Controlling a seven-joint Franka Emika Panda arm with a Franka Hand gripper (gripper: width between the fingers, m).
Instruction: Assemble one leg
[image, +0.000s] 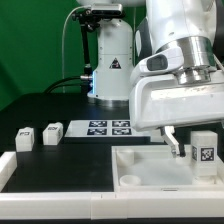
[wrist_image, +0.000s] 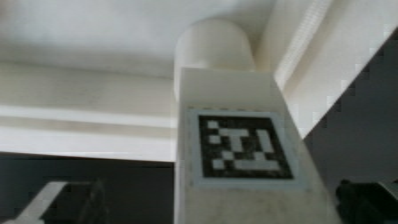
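One leg (image: 205, 150), a small white post with a black-and-white tag, stands upright at the corner of the white tray-like tabletop (image: 140, 168) on the exterior view's right. My gripper (image: 193, 146) hangs over it, open, with one finger (image: 173, 142) clear of the leg's side. In the wrist view the leg (wrist_image: 240, 120) fills the middle, its rounded end against the tabletop (wrist_image: 89, 100). My gripper (wrist_image: 214, 208) straddles the leg, and dark gaps separate it from the fingers (wrist_image: 368, 196) on both sides.
Two more legs (image: 25, 136) (image: 52, 131) lie on the dark table at the exterior view's left. The marker board (image: 108, 127) lies behind the tabletop. A white raised rail (image: 50, 185) runs along the front. The arm's bulky white body (image: 180, 80) looms over the right side.
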